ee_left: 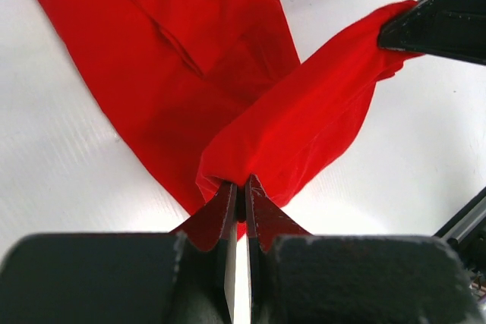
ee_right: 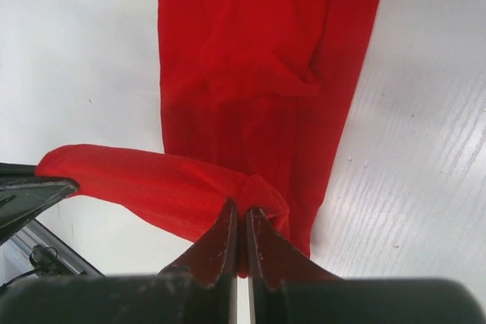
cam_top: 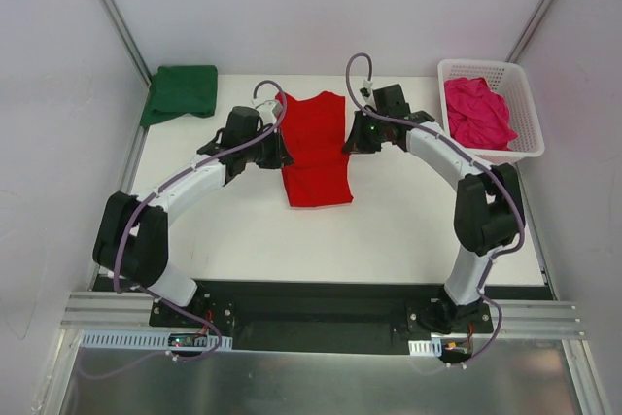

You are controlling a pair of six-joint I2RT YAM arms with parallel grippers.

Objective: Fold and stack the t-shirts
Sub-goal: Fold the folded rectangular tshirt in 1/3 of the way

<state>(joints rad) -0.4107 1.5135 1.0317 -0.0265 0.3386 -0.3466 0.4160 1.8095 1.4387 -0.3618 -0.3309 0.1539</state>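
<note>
A white bench [cam_top: 408,230] stands inside a pale grey enclosure with a back wall [cam_top: 321,7] and two side walls, joined at the far corners by metal posts [cam_top: 115,15]. An aluminium rail [cam_top: 107,316] runs along the near edge, crossed by a black plate [cam_top: 321,316]. Below it lies a dull metal sheet [cam_top: 311,381]. The light is even and soft, with faint glare on the bench's finely ribbed top.
</note>
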